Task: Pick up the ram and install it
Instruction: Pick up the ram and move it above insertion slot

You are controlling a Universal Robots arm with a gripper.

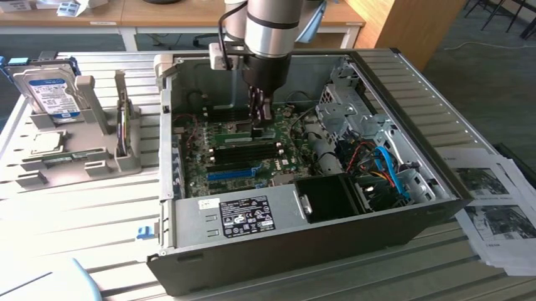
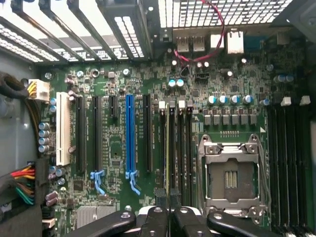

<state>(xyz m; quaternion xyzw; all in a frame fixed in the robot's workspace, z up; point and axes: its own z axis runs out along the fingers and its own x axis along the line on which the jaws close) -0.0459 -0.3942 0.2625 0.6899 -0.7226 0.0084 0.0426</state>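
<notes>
My gripper [image 1: 261, 111] reaches down into the open computer case [image 1: 418, 106], just over the green motherboard [image 1: 243, 157]. In the wrist view the gripper [image 2: 168, 210] is shut on the ram [image 2: 168, 148]. The ram shows edge-on as a thin green strip between the black fingertips. It runs along the black memory slots [image 2: 181, 143], beside the empty processor socket [image 2: 231, 177]. I cannot tell whether it is seated in a slot or just above it.
A long blue slot [image 2: 130, 133] and black expansion slots lie further from the socket. The power supply [image 1: 243, 213], drive cage [image 1: 343, 106] and cables crowd the case. A blue-labelled hard drive [image 1: 52, 94] stands in a grey holder [image 1: 75, 163] on the exterior view's left, and papers [image 1: 494, 200] lie on its right.
</notes>
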